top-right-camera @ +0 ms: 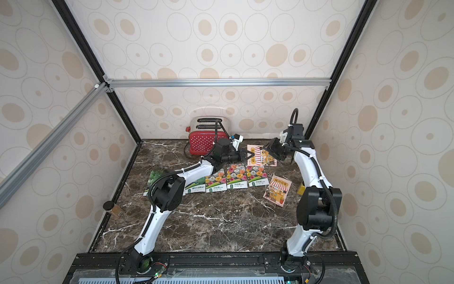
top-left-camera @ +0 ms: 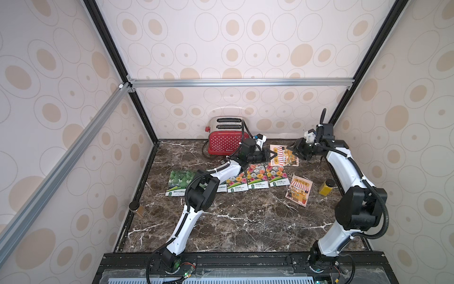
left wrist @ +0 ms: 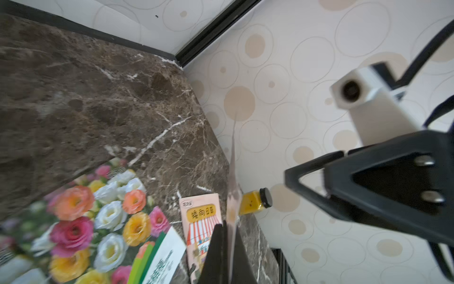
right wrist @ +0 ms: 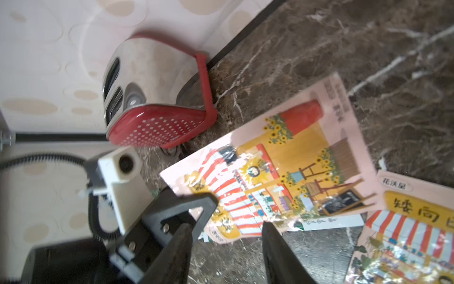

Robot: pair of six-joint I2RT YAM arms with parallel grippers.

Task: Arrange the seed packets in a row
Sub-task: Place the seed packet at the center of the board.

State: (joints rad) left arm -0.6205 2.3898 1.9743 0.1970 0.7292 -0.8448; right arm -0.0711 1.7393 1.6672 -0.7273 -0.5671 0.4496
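Note:
My left gripper (top-left-camera: pixel 273 155) (left wrist: pixel 227 246) is shut on one edge of a striped-awning shop seed packet (top-left-camera: pixel 285 155) (top-right-camera: pixel 261 155) (right wrist: pixel 282 167), which it holds above the back of the table. The left wrist view shows that packet edge-on (left wrist: pixel 233 191). My right gripper (top-left-camera: pixel 292 150) (right wrist: pixel 228 246) stands open at the packet's other edge, with nothing between its fingers. A second shop packet (top-left-camera: pixel 298 191) (left wrist: pixel 201 221) (right wrist: pixel 405 233) lies flat at the right. Three flower packets (top-left-camera: pixel 256 177) (left wrist: pixel 98 221) and a green gourd packet (top-left-camera: pixel 179 183) lie side by side. My left arm partly hides another green packet (top-left-camera: pixel 221 188).
A red toaster (top-left-camera: pixel 224 140) (right wrist: pixel 152 98) stands against the back wall, its cord at its left side. A small yellow jar (top-left-camera: pixel 326 186) (left wrist: pixel 254 201) stands near the right wall. Another dark-lidded jar (top-left-camera: pixel 137 209) sits at the marble table's (top-left-camera: pixel 245 226) left edge.

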